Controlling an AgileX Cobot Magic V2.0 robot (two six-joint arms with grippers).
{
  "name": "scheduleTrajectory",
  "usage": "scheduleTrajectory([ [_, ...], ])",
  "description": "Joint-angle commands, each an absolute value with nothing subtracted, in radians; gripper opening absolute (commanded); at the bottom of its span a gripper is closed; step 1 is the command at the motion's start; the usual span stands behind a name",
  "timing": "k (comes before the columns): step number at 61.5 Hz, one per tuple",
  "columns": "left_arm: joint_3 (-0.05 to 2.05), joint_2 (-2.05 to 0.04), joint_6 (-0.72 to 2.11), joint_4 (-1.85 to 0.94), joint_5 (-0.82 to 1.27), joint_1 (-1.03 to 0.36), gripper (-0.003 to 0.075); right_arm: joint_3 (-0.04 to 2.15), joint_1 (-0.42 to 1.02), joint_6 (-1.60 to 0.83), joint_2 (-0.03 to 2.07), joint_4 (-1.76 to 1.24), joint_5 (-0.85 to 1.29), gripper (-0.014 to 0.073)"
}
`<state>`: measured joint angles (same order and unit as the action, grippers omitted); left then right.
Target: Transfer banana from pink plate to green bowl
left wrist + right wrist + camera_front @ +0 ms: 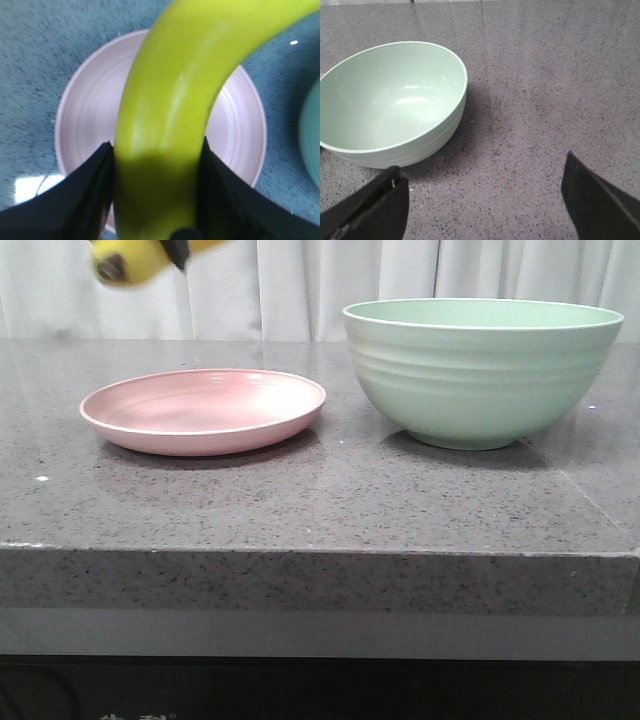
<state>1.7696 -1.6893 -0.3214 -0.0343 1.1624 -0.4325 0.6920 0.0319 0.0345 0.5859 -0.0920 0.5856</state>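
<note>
While your left gripper [155, 190] has its jaws clenched on the banana [175, 110], you're mid-carry: it's up in the top left of the front frame, clear above the pink plate [203, 410], which sits bare on the counter [320, 510]. Next, I'd guess, you swing toward frame right until you're over the green bowl [480, 370], then lower and let go. Right gripper [485, 200] sits released near the bowl.
</note>
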Motion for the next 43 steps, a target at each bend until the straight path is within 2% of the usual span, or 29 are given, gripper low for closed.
scheduleTrajectory([
  [1, 1.726, -1.553, -0.212, -0.137, 1.053, -0.41, 0.0176, 0.719, 0.032, 0.025, 0.594, -0.096, 0.509, 0.0633],
  [23, 1.322, -1.255, 0.285, -0.657, 0.924, -0.267, 0.0176, 0.719, 0.032, 0.025, 0.594, -0.096, 0.517, 0.0633],
  [43, 1.111, -1.167, 0.77, -1.059, 0.965, -0.262, 0.0176, 0.719, 0.032, 0.025, 0.594, -0.119, 0.535, 0.0633],
])
